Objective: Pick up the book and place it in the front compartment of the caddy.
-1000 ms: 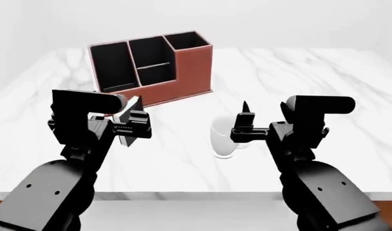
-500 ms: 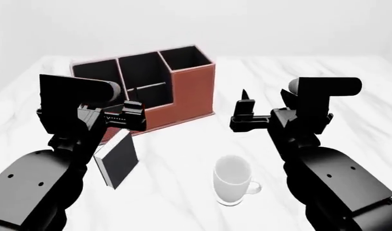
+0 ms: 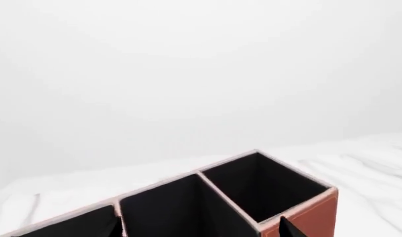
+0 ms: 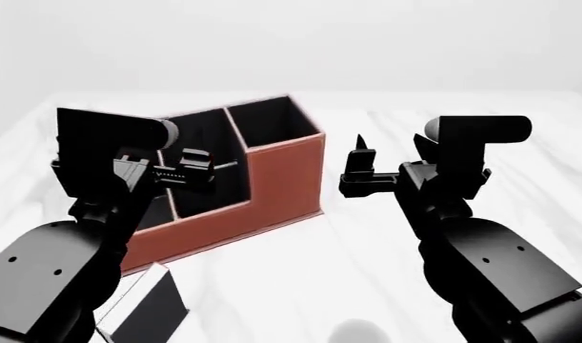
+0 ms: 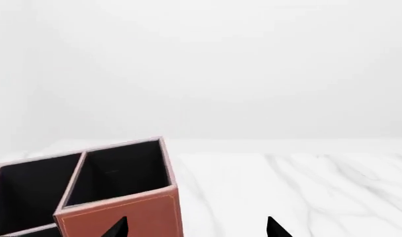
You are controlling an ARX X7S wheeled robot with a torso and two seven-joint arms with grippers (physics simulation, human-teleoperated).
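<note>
The black book [image 4: 162,309] with white page edges rests on the table at the head view's bottom left, below my left arm, and no gripper touches it. The reddish-brown caddy [image 4: 286,179] stands ahead with its black cells open upward. My left gripper [image 4: 193,171] hangs open over the caddy's middle cells and hides part of them, so I cannot tell which is the front compartment. Its fingertips frame the caddy [image 3: 316,215] in the left wrist view, empty. My right gripper [image 4: 359,168] is open beside the caddy's tall end cell [image 5: 122,215], holding nothing.
The white rim of a mug [image 4: 358,332] just shows at the bottom edge of the head view. The white marble table [image 4: 395,243] stretches to the right of the caddy. A plain pale wall lies behind.
The head view has moved forward toward the caddy, which now looks larger. The book and mug have slid down to the bottom of the view. Both grippers stay open.
</note>
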